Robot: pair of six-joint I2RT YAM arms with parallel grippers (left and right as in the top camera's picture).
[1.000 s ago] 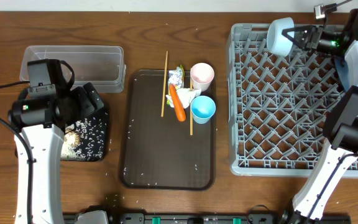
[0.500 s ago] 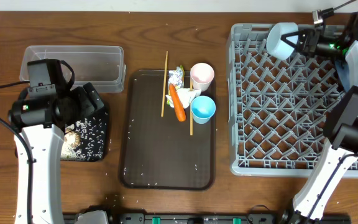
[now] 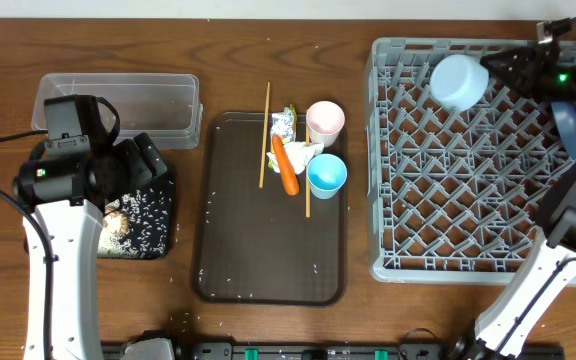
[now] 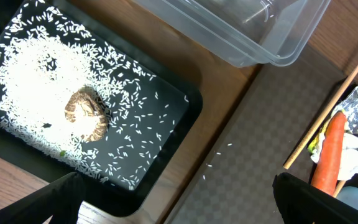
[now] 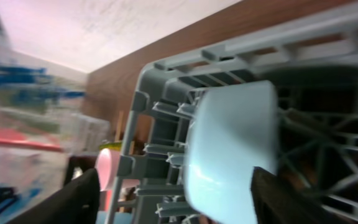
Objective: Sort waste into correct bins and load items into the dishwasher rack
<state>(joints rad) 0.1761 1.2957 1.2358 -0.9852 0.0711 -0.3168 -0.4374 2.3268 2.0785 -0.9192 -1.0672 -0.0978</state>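
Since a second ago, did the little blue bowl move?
Yes. Seen from overhead, the small light-blue bowl has dropped from over the far rim of the dishwasher rack to inside it, shifting slightly rightward.

No readable text, label, brand, number or sign appearing in any view, crumpled wrappers (image 3: 284, 122) at the serving tray's (image 3: 268, 280) twelve o'clock end showing only silver and yellow, any print too small to make out
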